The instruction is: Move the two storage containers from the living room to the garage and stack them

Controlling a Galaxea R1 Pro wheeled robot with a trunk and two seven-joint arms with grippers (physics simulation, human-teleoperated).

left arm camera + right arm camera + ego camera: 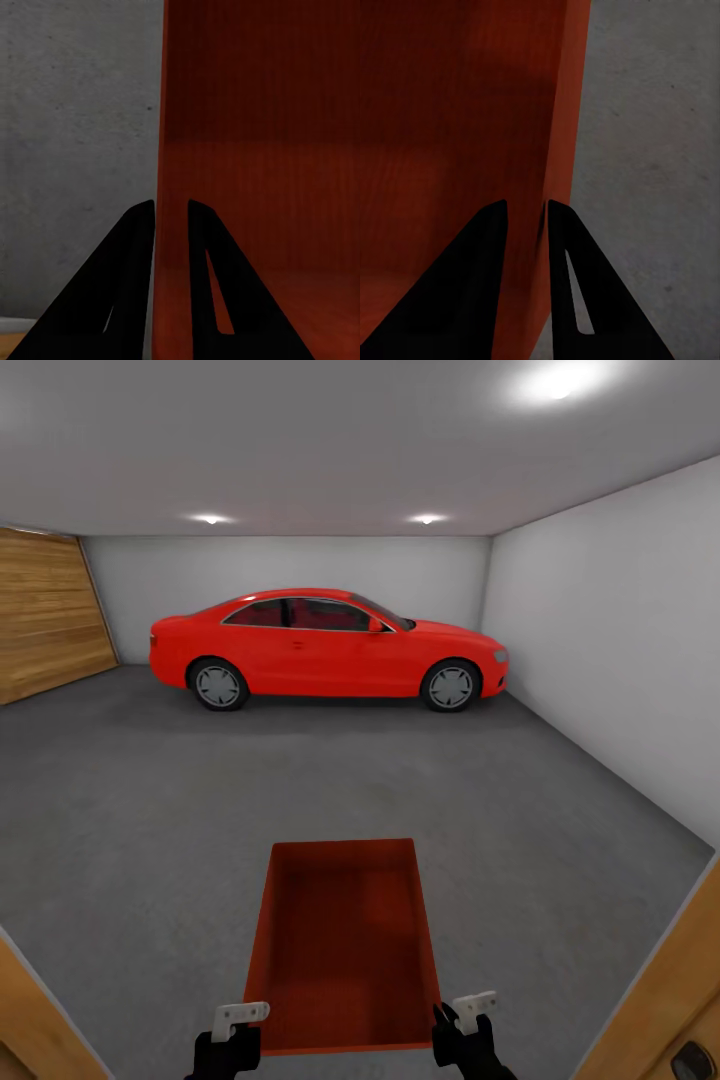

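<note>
Still in the garage doorway, the robot carries one bin (343,945) out in front, its long axis pointing ahead toward the car (328,648). Each gripper pinches a side wall near the bin's near end: left gripper (171,217) on the left wall, right gripper (526,217) on the right, fingers nearly closed. It hangs seemingly level above the floor (130,810), so setting it down means lowering both arms evenly.
</note>
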